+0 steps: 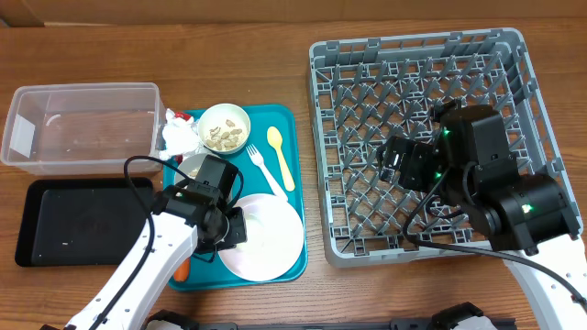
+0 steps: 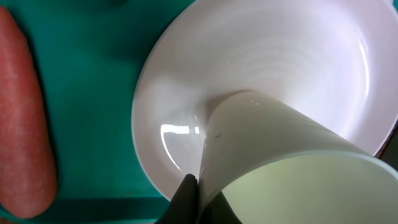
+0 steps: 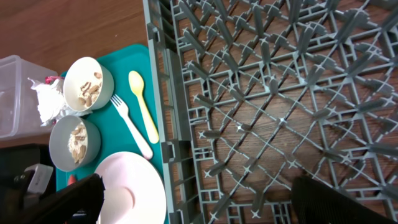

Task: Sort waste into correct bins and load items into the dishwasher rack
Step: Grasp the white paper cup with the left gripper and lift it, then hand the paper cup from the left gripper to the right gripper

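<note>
My left gripper (image 2: 198, 190) was pinched shut on the rim wall of the white cup (image 2: 292, 162). The cup's base met the white-pink plate (image 2: 261, 68) at the near end of the teal tray (image 2: 93, 56). Only my left wrist camera showed that grip, with the orange carrot (image 2: 25, 118) lying left of the plate. From overhead the cup showed faintly against the plate.

My right gripper (image 1: 401, 161) hung wide open over the grey dishwasher rack (image 1: 417, 41), gripping nothing. Its wrist camera showed both bowls of food bits, the far bowl (image 3: 90, 84) and the near bowl (image 3: 74, 142). Right of them the yellow spoon (image 3: 143, 102) and white fork (image 3: 132, 127) lay side by side.

The overhead view took in the clear tub (image 1: 18, 128) and the black tray (image 1: 83, 220) at the left. The crumpled napkin (image 1: 179, 137) and red wrapper (image 1: 181, 117) sat just beside the tub.
</note>
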Tool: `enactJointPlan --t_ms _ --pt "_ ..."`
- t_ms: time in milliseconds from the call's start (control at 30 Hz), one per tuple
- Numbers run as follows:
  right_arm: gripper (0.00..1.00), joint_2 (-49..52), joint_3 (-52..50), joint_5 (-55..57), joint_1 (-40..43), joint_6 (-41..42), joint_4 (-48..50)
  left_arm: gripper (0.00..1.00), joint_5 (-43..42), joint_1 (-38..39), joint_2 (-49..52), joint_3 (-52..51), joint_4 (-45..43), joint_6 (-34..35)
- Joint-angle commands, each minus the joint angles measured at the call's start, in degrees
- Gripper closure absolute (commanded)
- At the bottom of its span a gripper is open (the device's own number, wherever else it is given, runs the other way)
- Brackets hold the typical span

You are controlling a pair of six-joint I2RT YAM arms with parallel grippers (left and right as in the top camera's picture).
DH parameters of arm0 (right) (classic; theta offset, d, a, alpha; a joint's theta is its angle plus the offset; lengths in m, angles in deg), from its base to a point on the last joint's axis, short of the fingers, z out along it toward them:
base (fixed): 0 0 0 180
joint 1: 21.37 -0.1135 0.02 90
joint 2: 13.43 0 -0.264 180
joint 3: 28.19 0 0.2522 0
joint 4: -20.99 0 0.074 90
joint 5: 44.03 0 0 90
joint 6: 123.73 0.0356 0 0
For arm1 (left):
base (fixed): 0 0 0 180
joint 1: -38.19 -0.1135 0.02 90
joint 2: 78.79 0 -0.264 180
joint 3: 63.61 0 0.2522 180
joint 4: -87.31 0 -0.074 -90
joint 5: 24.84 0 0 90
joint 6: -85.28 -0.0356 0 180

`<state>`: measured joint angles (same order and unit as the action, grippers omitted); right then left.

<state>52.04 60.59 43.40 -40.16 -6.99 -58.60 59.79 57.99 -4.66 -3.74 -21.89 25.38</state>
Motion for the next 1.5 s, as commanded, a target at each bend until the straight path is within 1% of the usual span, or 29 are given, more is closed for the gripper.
enactJointPlan --t_ms 0,133,200,267,333,433,500,600,633,667,800,933,1033,1133,1367,1467 --pt "0.00 -1.77 1.62 2.69 -0.15 -0.15 0.20 0.96 -0.87 0.07 -0.37 4.72 2.99 -0.20" --pt "0.00 -3.15 1.62 2.32 -0.11 -1.01 1.46 0.96 -1.95 0.00 -0.37 16.28 8.68 -2.25" --pt "0.00 -3.23 1.62 -1.90 -0.11 -5.38 2.47 0.96 -4.50 0.00 -0.37 23.87 9.77 -4.37" --pt "0.00 -3.13 1.62 -8.37 -0.11 -9.66 3.19 0.96 -6.51 -0.02 -0.37 31.23 9.62 -5.92" --pt "0.00 -3.10 1.62 -14.97 -0.11 -13.97 3.85 0.96 -6.88 -0.24 -0.37 36.96 9.09 -6.14" --pt "0.00 -3.10 1.62 -22.05 -0.11 -18.38 5.20 0.96 -11.23 -1.55 -0.37 41.81 7.26 -6.80" --pt "0.00 -3.10 1.62 -25.83 -0.11 -19.80 6.62 0.96 -17.92 -3.06 -0.37 42.97 4.72 -8.13" --pt "0.00 -3.10 1.62 -30.93 -0.11 -20.35 10.08 0.96 -30.18 -5.99 -0.09 42.99 0.87 -9.29" --pt "0.00 -3.10 1.62 -35.32 -0.13 -22.75 12.37 0.96 -37.75 -7.50 0.35 42.99 -0.79 -11.28" --pt "0.00 -3.10 1.62 -37.40 -0.13 -23.43 13.55 0.96 -41.72 -8.20 0.70 42.99 -1.90 -12.39" --pt "0.00 -3.10 1.62 -44.24 -0.13 -27.56 17.33 0.96 -52.22 -9.27 2.54 42.99 -5.62 -14.56" --pt "0.00 -3.10 1.62 -50.58 -0.13 -31.56 20.31 0.96 -65.64 -9.27 5.14 42.99 -11.17 -15.56" --pt "0.00 -3.10 1.62 -55.23 -0.13 -35.65 21.29 0.96 -69.35 -9.27 6.88 42.99 -13.27 -15.56" --pt "0.03 -3.10 1.62 -56.04 -0.11 -37.57 21.68 0.96 -71.82 -9.27 8.04 42.99 -14.10 -15.56" --pt "0.02 -3.10 1.62 -55.21 -0.02 -37.20 26.86 0.96 -77.24 -9.25 8.48 42.99 -14.97 -17.46" --pt "0.03 -3.10 1.62 -51.30 0.94 -32.61 28.94 0.96 -78.55 -9.27 8.48 42.99 -15.15 -17.46"
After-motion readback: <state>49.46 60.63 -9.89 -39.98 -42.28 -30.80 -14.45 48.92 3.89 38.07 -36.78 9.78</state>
